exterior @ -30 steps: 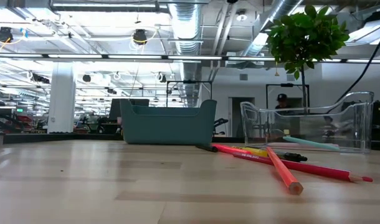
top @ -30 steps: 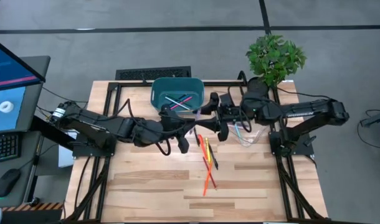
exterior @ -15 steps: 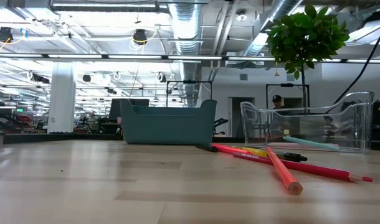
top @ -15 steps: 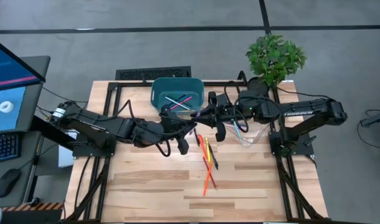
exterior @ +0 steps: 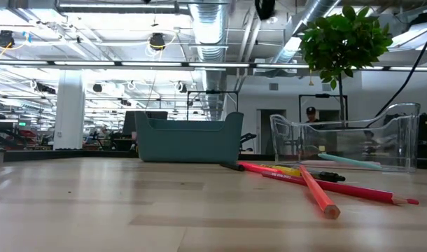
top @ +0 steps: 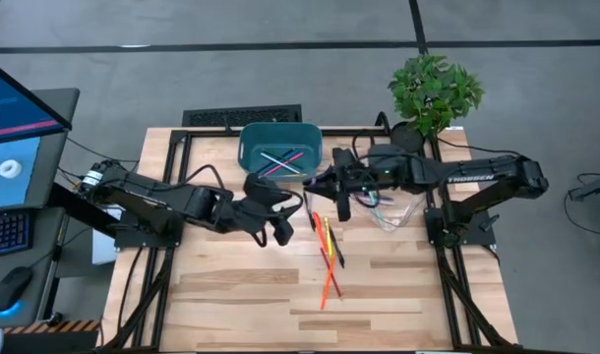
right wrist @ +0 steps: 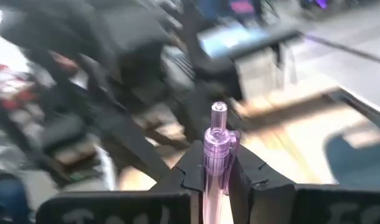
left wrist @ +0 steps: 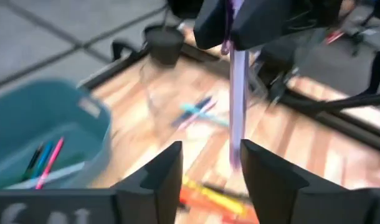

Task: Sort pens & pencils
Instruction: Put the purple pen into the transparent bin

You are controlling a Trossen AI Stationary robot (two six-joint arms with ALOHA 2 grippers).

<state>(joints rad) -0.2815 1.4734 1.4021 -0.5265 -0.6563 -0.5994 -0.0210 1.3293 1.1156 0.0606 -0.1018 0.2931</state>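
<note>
The right gripper (right wrist: 216,171) was clamped on a purple pen (right wrist: 215,163), above the table (top: 231,295) between the teal bin (top: 251,147) and the clear tray (top: 393,218). In the left wrist view the purple pen (left wrist: 238,93) hung from the right gripper (left wrist: 237,28) with its long axis about vertical, its free end pointing down toward the table. The left gripper (left wrist: 209,171) stood just beside it with its fingers (left wrist: 157,177) apart and nothing between them.

In the high view the left gripper (top: 280,228) was over the table, below the bin, and the right gripper (top: 341,202) was close to it on the tray's side.

The other pens and pencils lay in 3 places. A loose pile (top: 328,254) of red, orange, yellow and black sticks lay on the table, mostly running toward the near edge and crossing one another. Several pens (top: 280,162), pink, teal and blue among them, lay slanted inside the bin. A teal one (exterior: 350,161) lay flat in the tray.

The table was pale wood planks on a dark frame, standing on a grey floor. A potted plant (top: 433,90) stood at the far right corner. A monitor (top: 15,128) and a mouse (top: 10,287) sat off to the left. In the low view a large hall with ceiling ducts lay behind, and a person (exterior: 310,115) stood far off behind the tray.
</note>
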